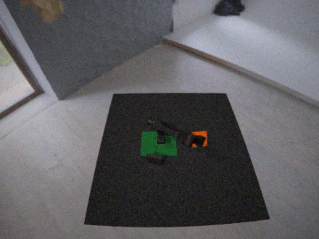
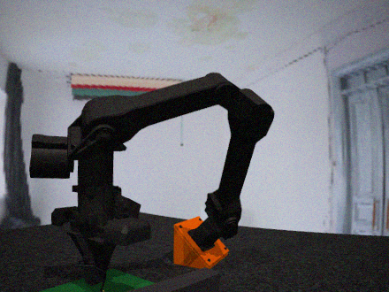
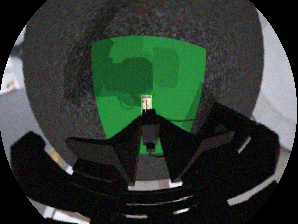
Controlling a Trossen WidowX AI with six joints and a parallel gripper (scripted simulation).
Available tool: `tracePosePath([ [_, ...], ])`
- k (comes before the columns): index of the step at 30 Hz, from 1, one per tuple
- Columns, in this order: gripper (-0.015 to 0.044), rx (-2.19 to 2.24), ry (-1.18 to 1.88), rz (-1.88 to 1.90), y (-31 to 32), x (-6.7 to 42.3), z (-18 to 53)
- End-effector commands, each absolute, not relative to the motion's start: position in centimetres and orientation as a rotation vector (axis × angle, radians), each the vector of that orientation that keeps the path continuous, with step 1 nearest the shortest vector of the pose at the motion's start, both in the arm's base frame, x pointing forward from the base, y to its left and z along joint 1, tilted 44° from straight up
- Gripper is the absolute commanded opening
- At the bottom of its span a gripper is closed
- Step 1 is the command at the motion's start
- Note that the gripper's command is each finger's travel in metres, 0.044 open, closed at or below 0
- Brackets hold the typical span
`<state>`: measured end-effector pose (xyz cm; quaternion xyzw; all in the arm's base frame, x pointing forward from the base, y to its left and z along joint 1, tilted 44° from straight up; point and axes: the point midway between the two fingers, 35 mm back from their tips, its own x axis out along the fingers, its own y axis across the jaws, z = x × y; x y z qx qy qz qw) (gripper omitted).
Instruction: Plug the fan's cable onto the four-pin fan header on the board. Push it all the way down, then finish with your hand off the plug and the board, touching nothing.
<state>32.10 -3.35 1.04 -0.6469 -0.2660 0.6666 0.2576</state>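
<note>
Now pincer [image 3: 152, 137] clamped on plug [image 3: 152, 124], above green board [image 3: 176, 70], well inside mat edges [image 1: 109, 152].

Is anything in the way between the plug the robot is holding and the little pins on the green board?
Nothing visible. The gripper holds the plug just short of the pale header on the green board, with only bare board between them.

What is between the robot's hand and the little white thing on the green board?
In the wrist view, only bare green board lies between the hand, shut on a small dark plug, and the white header.
</note>
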Motion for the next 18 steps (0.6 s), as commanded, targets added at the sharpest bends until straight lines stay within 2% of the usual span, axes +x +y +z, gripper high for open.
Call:
tracePosePath([
  [1, 0.0000, -1.751, -0.704, 1.808, -3.52, 32.15, 0.98],
  [18, 0.0000, -1.745, -0.696, 1.809, -3.75, 31.50, 1.09],
])
